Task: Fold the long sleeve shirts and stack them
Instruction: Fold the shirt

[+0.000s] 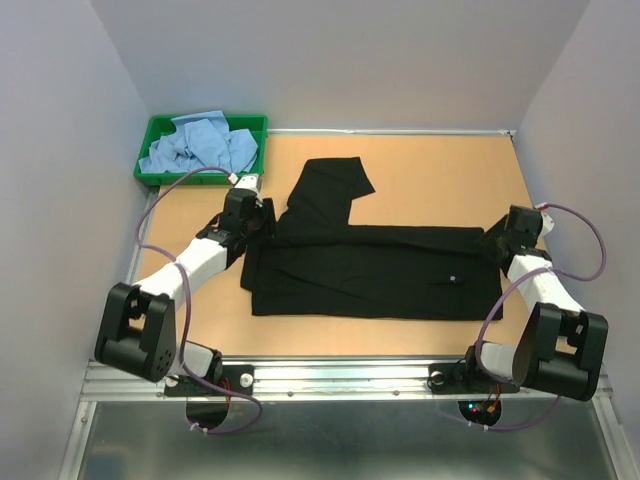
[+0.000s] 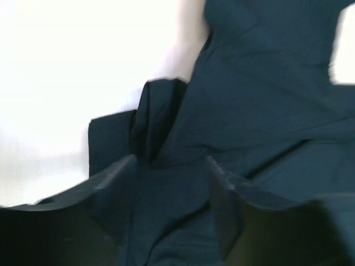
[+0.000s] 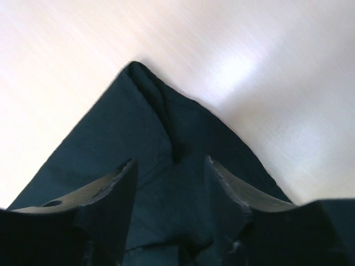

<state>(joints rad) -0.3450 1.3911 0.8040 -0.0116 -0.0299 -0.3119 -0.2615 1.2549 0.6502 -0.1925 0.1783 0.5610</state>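
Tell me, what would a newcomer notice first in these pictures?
A plain black cloth shirt lies flat on the tan table. The left fingers and right fingers stand open at its ends. Crumpled light blue shirts fill a green plastic tray, far left.

Pale grey-lilac walls (image 1: 340, 60) close me in on three sides. The tan wooden surface (image 1: 430, 170) spans the space between them under soft, even light. Along its near edge runs an aluminium rail (image 1: 340, 378), then dull sheet metal (image 1: 330, 445).
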